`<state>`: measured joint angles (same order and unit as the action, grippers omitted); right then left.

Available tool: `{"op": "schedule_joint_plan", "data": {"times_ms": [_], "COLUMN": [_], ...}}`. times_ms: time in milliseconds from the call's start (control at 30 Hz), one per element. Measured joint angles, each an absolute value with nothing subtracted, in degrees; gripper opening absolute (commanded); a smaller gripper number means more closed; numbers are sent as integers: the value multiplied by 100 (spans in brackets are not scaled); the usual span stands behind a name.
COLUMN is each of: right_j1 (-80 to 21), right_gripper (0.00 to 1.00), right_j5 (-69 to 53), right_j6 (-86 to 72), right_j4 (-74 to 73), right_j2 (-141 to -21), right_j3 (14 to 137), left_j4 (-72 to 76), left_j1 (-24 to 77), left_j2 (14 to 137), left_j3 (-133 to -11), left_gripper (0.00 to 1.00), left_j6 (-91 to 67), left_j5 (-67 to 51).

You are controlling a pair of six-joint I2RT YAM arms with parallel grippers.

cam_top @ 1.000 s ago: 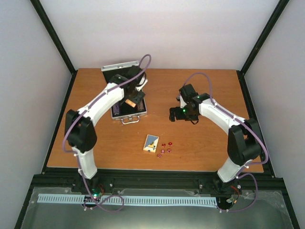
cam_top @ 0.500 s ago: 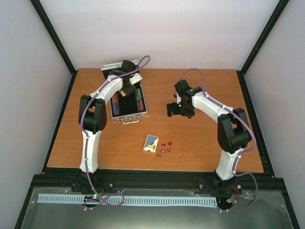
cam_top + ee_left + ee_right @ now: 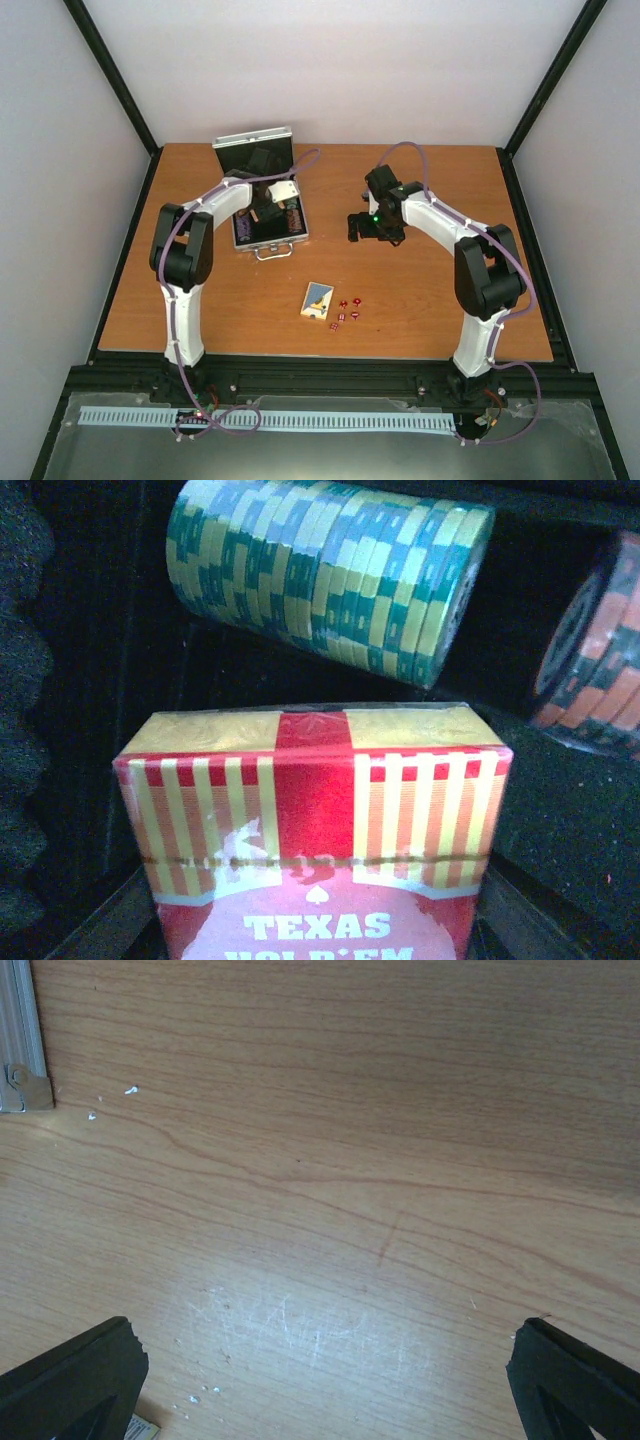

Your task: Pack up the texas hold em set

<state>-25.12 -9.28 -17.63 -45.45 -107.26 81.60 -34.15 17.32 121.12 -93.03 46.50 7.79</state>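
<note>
The silver briefcase (image 3: 254,147) lies open at the back left, its black lining holding chip stacks. My left gripper (image 3: 268,205) is down inside it, shut on the red Texas Hold'em card deck (image 3: 315,820); its fingers are hidden behind the deck. A green-yellow chip stack (image 3: 330,575) and an orange one (image 3: 595,670) lie just beyond the deck. My right gripper (image 3: 365,228) is open and empty above bare wood (image 3: 325,1380). The blue-yellow deck (image 3: 318,300) and the tiny red dice (image 3: 346,310) lie on the table near the front centre.
The case's handle (image 3: 275,252) points toward the front. A silver corner of the case (image 3: 20,1050) shows at the top left of the right wrist view. Black frame posts and white walls surround the wooden table (image 3: 440,300).
My left gripper has carried the red deck back and down into the open case, with the arm's elbow swinging back and slightly right. My right gripper has shifted slightly back and left.
</note>
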Motion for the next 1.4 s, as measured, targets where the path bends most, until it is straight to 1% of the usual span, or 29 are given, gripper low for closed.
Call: {"op": "schedule_joint_plan", "data": {"times_ms": [100, 200, 533, 600, 700, 733, 767, 800, 833, 1233, 1400], "right_j1": [-2512, -2512, -2512, -2512, -2512, -2512, -2512, -2512, -2512, -2512, -2512], "right_gripper": [100, 100, 100, 100, 100, 100, 100, 100, 100, 100, 100], "right_j5": [-954, -972, -1009, -1022, -1059, -1076, -1096, -1109, -1118, -1164, -1164], "right_j6": [-1793, -1831, -1959, -1975, -1997, -2001, -2003, -2005, -2005, -2049, -2067], "right_j4": [-4517, -4499, -4383, -4383, -4366, -4357, -4351, -4346, -4348, -4300, -4265], "right_j2": [-10726, -10726, -10726, -10726, -10726, -10726, -10726, -10726, -10726, -10726, -10720], "right_j3": [8141, 8136, 8016, 7996, 7975, 7961, 7953, 7946, 7944, 7898, 7808], "left_j4": [-3216, -3063, -2779, -2735, -2657, -2639, -2620, -2606, -2600, -2401, -2440], "left_j1": [1730, 1723, 1715, 1710, 1695, 1684, 1671, 1658, 1649, 1638, 1636], "left_j2": [11968, 11917, 11917, 11920, 11920, 11920, 11920, 11920, 11920, 11826, 11664], "left_j3": [-9098, -9024, -9043, -9048, -9048, -9048, -9048, -9048, -9048, -9008, -9118], "left_gripper": [16, 23, 35, 39, 41, 50, 78, 97, 99, 100, 100], "left_j6": [4880, 5107, 5631, 5708, 5752, 5763, 5771, 5774, 5793, 5706, 5229], "left_j5": [764, 766, 827, 875, 926, 941, 950, 956, 963, 1004, 891]}}
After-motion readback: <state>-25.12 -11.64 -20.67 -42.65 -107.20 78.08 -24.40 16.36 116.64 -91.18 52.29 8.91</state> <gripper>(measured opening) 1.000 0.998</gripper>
